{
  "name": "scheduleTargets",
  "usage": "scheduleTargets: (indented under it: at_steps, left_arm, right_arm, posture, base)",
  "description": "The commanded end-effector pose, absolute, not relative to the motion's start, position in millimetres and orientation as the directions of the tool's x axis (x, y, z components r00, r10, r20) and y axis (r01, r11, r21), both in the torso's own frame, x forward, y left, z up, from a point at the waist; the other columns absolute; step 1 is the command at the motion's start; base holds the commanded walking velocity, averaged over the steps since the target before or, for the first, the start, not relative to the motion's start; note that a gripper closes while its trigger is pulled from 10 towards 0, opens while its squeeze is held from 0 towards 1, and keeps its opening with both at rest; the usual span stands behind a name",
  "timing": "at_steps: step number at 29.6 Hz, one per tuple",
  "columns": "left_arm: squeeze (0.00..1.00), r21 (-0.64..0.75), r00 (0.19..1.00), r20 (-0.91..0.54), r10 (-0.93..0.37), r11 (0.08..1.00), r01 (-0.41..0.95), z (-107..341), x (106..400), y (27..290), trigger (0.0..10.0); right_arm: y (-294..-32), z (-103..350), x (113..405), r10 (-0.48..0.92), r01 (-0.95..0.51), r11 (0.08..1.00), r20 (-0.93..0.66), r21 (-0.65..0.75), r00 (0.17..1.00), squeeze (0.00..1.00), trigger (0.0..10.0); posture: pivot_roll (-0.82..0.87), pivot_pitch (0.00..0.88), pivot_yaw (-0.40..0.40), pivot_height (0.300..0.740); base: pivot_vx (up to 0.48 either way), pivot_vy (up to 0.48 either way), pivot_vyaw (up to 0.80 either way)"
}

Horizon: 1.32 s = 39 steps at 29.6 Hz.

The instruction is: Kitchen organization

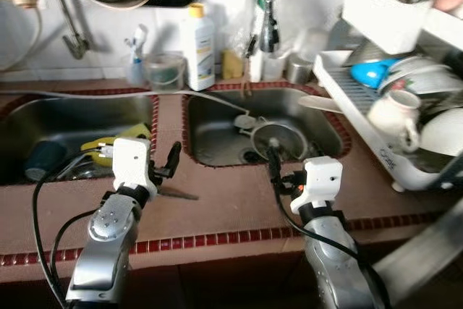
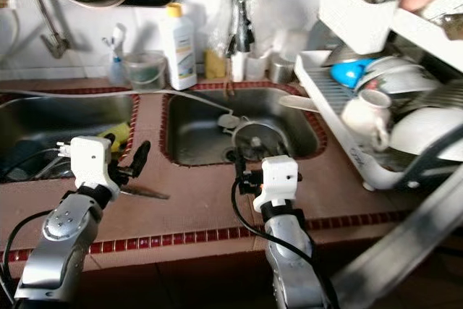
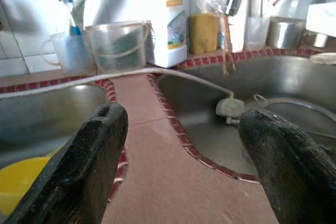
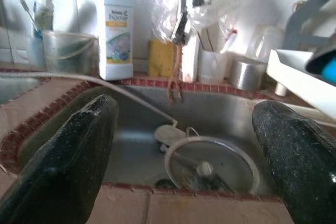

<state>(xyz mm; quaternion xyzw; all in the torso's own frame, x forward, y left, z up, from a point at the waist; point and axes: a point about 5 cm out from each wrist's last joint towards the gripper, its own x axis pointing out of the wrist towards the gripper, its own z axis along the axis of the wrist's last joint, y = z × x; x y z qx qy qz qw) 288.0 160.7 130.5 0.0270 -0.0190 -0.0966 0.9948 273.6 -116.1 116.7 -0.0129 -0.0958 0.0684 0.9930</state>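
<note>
Both pincers, left pincer [image 3: 178,150] and right pincer [image 4: 194,150], gape wide and empty, facing the sinks [image 1: 217,151].

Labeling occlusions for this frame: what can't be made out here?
- Left sink contents, head views: the left gripper and its cable cover part; dark items unclear.
- Thin item on the counter by the left gripper: too small to identify.
- Dish rack, head views: cut by the right edge.
- Bottle label: too blurred to read.
</note>
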Motion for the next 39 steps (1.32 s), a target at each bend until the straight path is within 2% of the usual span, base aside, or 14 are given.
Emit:
scheduleTargets:
  at_steps: [1,7,15,29,39]
  left_arm:
    - [0.0,0.057,0.98,0.023,-0.198,0.979,0.196,131,290,162,10.0]
    - [0.0,-0.02,0.982,-0.008,-0.19,0.982,0.19,133,297,170,10.0]
    - [0.0,0.032,0.98,-0.042,-0.196,0.98,0.197,133,305,176,10.0]
    - [0.0,0.038,0.98,-0.033,-0.197,0.979,0.198,135,306,181,10.0]
    - [0.0,0.043,0.982,-0.139,-0.129,0.99,0.136,117,311,198,10.0]
  right_arm:
    - [-119,119,275,0.128,-0.123,0.992,0.193,-0.037,0.973,0.0,10.0]
    - [-118,124,276,0.143,-0.131,0.989,0.208,-0.072,0.968,0.0,10.0]
    - [-119,127,279,0.134,-0.122,0.99,0.207,-0.067,0.969,0.0,10.0]
    - [-119,123,275,0.136,-0.121,0.989,0.198,-0.084,0.971,0.0,10.0]
    - [-117,123,274,0.147,-0.13,0.987,0.203,-0.094,0.968,0.0,10.0]
  posture:
    - [-0.11,0.001,-0.002,0.74]
    - [-0.11,0.001,-0.002,0.74]
    - [-0.11,0.005,0.002,0.74]
    - [-0.12,0.0,0.003,0.74]
    - [-0.12,0.0,0.004,0.74]
  base:
    - [0.0,0.0,0.0]
    - [0.0,0.0,0.0]
    - [0.0,0.0,0.0]
    - [0.0,0.0,0.0]
    - [0.0,0.0,0.0]
